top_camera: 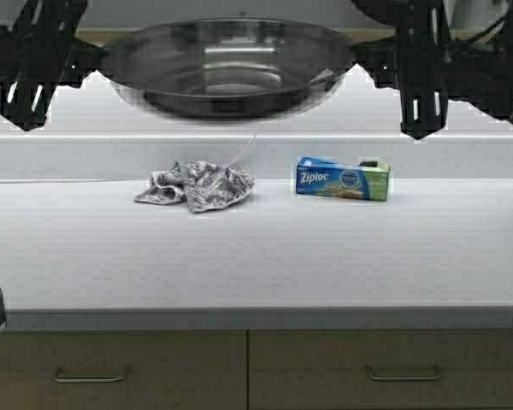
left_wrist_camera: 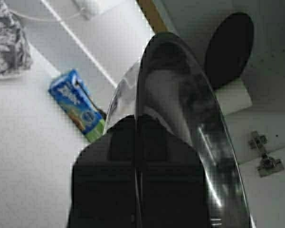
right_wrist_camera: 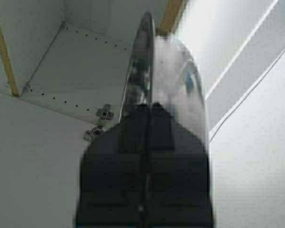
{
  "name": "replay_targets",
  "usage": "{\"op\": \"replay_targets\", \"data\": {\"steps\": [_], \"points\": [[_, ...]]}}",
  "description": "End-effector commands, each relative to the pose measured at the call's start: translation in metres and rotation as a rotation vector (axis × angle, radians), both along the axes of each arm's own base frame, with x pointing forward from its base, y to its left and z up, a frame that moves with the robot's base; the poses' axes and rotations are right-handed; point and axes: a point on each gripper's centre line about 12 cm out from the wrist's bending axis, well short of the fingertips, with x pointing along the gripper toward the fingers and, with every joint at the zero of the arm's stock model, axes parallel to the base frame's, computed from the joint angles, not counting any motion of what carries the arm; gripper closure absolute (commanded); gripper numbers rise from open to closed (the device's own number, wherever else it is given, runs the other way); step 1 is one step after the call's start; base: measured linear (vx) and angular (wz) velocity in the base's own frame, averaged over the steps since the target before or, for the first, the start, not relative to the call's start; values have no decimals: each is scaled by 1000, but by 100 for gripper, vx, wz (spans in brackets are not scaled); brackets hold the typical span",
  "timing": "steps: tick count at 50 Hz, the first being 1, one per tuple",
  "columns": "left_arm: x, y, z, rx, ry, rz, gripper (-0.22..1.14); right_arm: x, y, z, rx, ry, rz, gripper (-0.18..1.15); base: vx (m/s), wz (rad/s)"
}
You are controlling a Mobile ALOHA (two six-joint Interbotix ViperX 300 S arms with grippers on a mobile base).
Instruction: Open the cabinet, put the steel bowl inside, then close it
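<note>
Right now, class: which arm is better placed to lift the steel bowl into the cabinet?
Neither alone. The left gripper and right gripper each clamp opposite rims of the steel bowl, held above the counter, so both should carry it in together.

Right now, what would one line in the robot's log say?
bowl: lifted above counter | left tool: shut on rim | right tool: shut on rim | cabinet: open | step: put bowl inside

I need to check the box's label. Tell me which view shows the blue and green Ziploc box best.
The high view: the blue and green Ziploc box lies whole on the white counter, label facing the camera. The left wrist view shows it at an angle, partly hidden. The right wrist view misses it.
</note>
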Motion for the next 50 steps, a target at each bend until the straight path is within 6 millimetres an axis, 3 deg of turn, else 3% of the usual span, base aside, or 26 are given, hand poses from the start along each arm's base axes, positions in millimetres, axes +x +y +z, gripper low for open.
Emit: {"op": "replay_targets", "data": {"steps": [1, 24, 50], "points": [[-2, -10, 25, 3, -45, -32, 89, -5, 11, 25, 17, -64, 49, 90, 0, 0], [12, -10, 97, 41, -27, 7, 89, 7, 18, 72, 59, -74, 59, 90, 0, 0], [28, -13, 135, 12, -19, 32, 89, 20, 19, 138, 30, -65, 11, 90, 0, 0]]}}
